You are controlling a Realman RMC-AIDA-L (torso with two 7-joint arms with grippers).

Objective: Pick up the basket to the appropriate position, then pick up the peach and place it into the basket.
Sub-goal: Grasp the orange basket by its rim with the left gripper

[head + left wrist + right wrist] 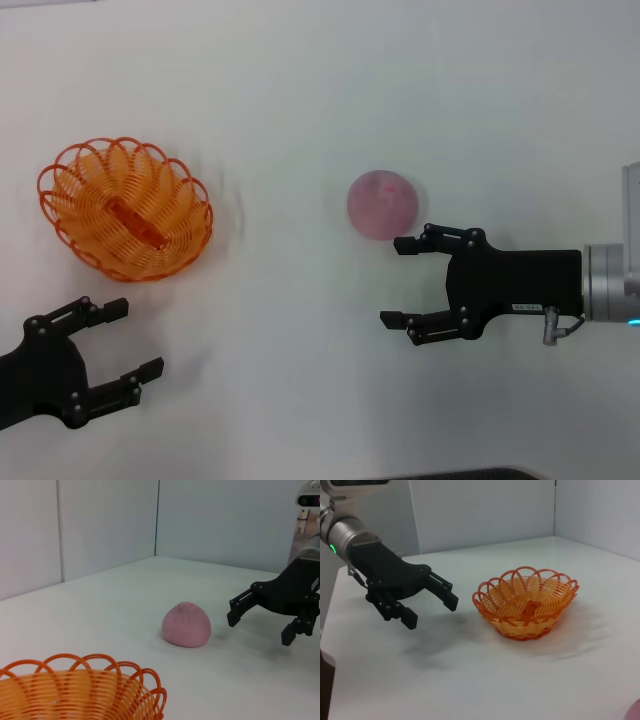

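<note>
The orange wire basket (188, 216) sits on the white table at the left, empty, with its flat base strip showing. My left gripper (142, 336) hovers open just in front of it, touching nothing. The pink peach (382, 204) rests near the table's middle. My right gripper (392, 282) is open close beside the peach, its upper finger almost at the fruit's near side, nothing between its fingers. The left wrist view shows the peach (186, 625), the basket rim (100, 666) and the right gripper (260, 630). The right wrist view shows the basket (492, 605) and the left gripper (432, 614).
The white table (300, 400) stretches bare between basket and peach. Pale partition walls (100, 525) stand behind it. The table's front edge (450, 472) shows dark at the bottom of the head view.
</note>
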